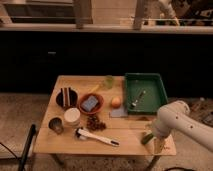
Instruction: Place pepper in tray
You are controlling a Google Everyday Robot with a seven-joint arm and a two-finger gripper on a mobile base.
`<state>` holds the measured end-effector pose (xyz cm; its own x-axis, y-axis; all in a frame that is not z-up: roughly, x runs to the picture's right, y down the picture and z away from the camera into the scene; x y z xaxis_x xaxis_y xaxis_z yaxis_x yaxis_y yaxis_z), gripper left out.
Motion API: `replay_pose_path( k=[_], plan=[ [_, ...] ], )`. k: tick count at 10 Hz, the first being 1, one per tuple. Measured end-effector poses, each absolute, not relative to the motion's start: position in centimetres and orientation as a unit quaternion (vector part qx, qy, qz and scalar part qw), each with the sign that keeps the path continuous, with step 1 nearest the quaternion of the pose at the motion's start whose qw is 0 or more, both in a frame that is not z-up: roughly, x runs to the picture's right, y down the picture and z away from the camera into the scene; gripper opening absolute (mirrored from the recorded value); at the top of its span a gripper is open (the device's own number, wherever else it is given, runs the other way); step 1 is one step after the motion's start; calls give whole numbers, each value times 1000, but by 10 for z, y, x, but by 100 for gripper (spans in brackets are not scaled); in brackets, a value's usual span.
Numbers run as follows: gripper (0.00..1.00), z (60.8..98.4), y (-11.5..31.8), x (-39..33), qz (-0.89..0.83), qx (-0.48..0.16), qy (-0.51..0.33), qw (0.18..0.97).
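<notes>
Well, in the camera view the pepper (145, 139) is at the gripper (150, 136), lower right of the frame, by the worktop (127, 132) edge; whether the gripper is clamped on it I cannot tell. The tray (155, 87), upper right, holds no pepper, so placing is left to do

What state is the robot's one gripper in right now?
Gripper: low over the front right corner of the light wooden table, beside the small glossy dark green pepper; whether it is open, closed or holding cannot be told.
</notes>
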<state>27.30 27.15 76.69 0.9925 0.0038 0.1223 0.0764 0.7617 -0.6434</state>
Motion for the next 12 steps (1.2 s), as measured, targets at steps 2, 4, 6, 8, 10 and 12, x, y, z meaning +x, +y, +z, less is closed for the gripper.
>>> replay_pose_path(
  k=[2, 4, 6, 8, 10, 12],
  plan=[
    [80, 772, 267, 280, -20, -344, -60, 937],
    [80, 779, 271, 290, -15, -345, -63, 936],
    [73, 789, 277, 299, -9, -346, -66, 936],
    [52, 797, 280, 304, -7, -347, -68, 936],
    [30, 802, 279, 303, -10, -348, -70, 935],
    [12, 802, 280, 304, -12, -350, -70, 934]
  ],
)
